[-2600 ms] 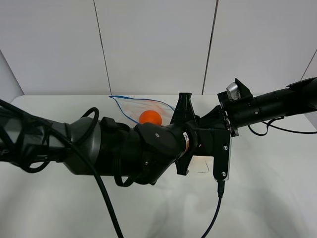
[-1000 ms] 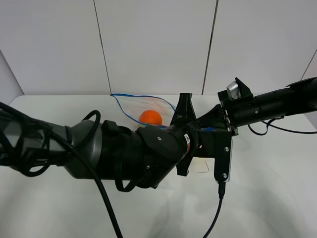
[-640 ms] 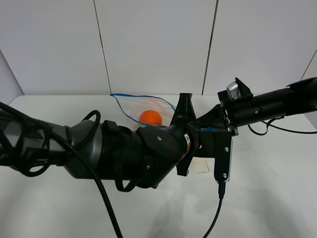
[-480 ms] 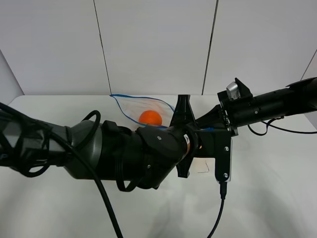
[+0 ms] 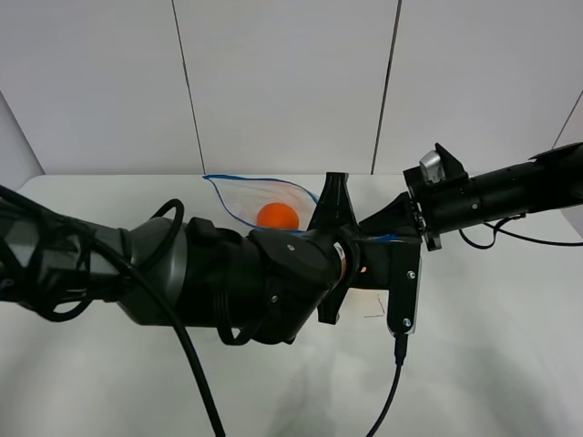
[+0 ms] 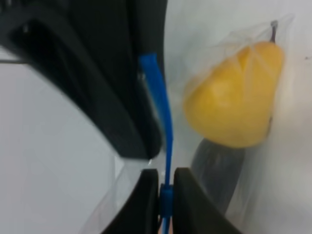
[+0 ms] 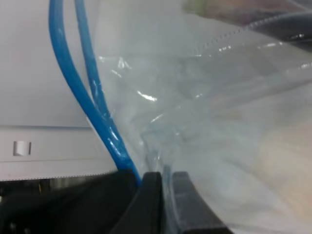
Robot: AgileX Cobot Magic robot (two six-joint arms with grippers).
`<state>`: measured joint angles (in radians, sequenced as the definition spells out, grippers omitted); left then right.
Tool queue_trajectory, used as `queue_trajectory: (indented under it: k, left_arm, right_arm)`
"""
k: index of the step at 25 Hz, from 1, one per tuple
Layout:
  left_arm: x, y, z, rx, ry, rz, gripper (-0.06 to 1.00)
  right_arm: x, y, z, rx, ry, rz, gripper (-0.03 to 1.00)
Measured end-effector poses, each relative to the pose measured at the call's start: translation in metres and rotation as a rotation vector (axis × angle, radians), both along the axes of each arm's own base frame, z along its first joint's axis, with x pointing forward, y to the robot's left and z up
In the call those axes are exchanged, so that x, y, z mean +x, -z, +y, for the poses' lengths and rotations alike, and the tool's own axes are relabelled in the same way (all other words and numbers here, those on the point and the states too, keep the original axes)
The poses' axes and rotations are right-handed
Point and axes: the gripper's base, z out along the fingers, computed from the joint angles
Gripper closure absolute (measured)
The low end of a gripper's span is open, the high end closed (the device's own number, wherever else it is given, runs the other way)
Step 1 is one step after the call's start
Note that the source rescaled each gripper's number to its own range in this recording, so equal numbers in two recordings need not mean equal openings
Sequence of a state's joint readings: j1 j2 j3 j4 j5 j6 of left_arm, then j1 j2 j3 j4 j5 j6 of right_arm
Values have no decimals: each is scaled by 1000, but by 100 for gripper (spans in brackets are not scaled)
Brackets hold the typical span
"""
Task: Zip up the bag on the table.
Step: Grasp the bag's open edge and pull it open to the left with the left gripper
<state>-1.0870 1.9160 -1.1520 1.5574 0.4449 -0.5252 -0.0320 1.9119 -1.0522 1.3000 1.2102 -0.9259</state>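
Note:
The clear bag (image 5: 244,198) lies on the white table (image 5: 510,355) with an orange (image 5: 277,216) inside; my left arm (image 5: 228,282) hides most of it. In the left wrist view my left gripper (image 6: 166,195) is shut on the blue zipper strip (image 6: 163,126), beside a yellow fruit (image 6: 234,102) in the bag. My right gripper (image 7: 165,195) is shut on the bag's clear plastic edge (image 7: 204,136), right beside the blue zipper strips (image 7: 87,92). In the high view the right arm (image 5: 483,196) reaches in from the right to the bag's near end.
A cable (image 5: 387,401) hangs from the left wrist camera (image 5: 404,287) over the table's front. Grey wall panels (image 5: 282,82) stand behind the table's far edge. A dark shape (image 6: 217,168) lies under the yellow fruit inside the bag.
My left wrist has turned a little and shifted slightly left and down. The right gripper has edged slightly to the right. Both grips are the same.

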Motion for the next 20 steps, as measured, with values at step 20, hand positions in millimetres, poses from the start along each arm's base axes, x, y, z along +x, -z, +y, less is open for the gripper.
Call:
queue_trajectory:
  k: [20]
  left_arm:
    - [60, -5, 64, 133, -226, 13, 94]
  right_arm:
    - [0, 3, -18, -31, 15, 14, 97]
